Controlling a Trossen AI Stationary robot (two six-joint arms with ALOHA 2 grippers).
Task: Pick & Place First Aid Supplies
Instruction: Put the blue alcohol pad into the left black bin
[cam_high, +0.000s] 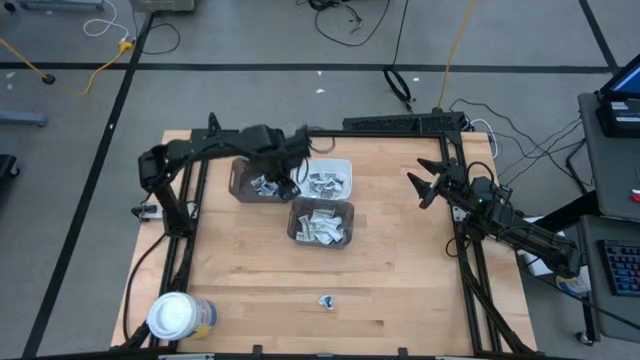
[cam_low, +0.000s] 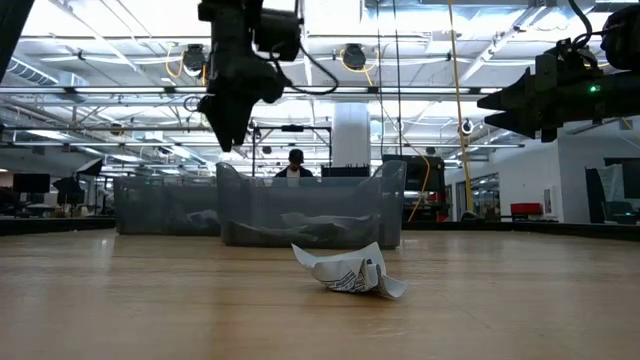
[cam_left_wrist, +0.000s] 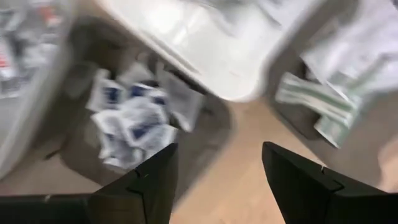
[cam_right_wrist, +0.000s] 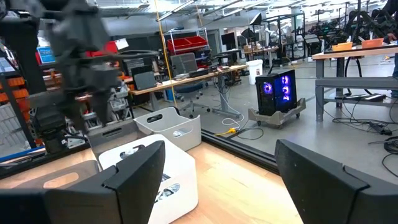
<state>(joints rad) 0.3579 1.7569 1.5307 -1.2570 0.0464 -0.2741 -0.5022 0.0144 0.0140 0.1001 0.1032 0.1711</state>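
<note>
A crumpled packet (cam_low: 350, 271) lies nearest; both tools, left (cam_high: 291, 186) and right (cam_high: 424, 184), hang spread and empty.

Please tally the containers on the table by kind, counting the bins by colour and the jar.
Grey bins: 2
White bins: 2
White-lidded jar: 1
Total: 5

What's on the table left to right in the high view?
White-lidded jar → left grey bin with the left gripper open above it → loose packet near the front edge → right gripper, open and empty. The white bin and the second grey bin overlap mid-table, so I left them out.
</note>
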